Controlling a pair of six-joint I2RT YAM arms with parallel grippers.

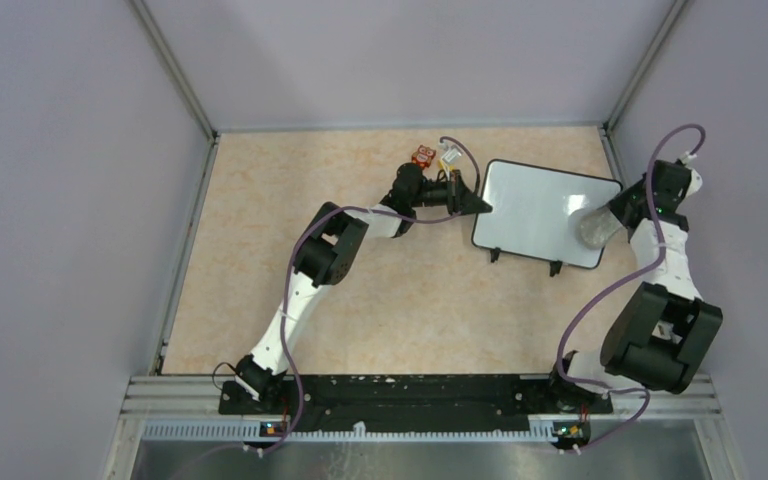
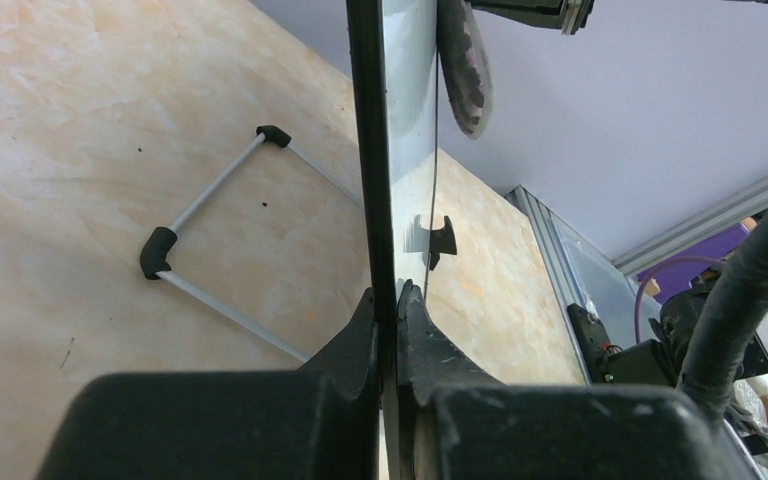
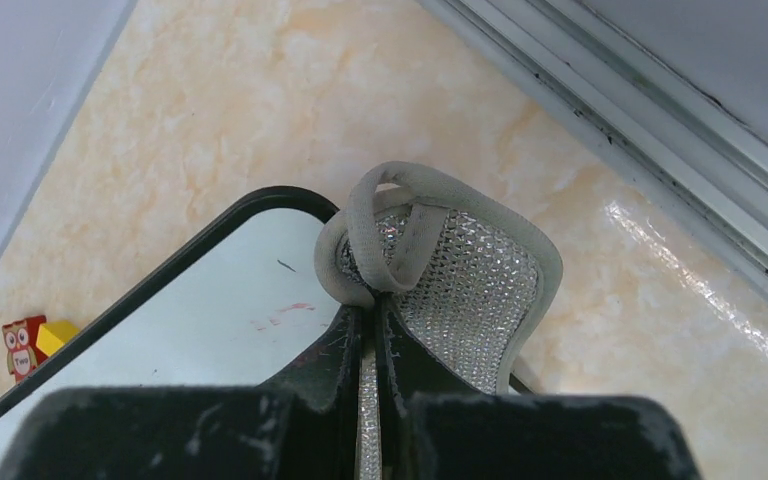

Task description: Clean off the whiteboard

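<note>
Two grippers: left gripper point(image 1: 475, 203) is clamping the 9 o'clock edge of the whiteboard point(image 1: 535, 205). Right gripper point(image 3: 368, 322), jaws closed, is pinching a cloth point(image 3: 465, 275) at its 3 o'clock edge.

The whiteboard point(image 1: 535, 205) is shown with a glossy white face, thin black frame and faint red smears point(image 3: 285, 312). The cloth point(image 3: 460, 270) at its corner is patterned with silvery diamond mesh and hemmed in grey. The table point(image 1: 290, 200) under the whiteboard is marbled peach and cream; near it a red owl-printed block point(image 3: 22, 345) and a yellow block point(image 3: 57, 335) are seen.
</note>
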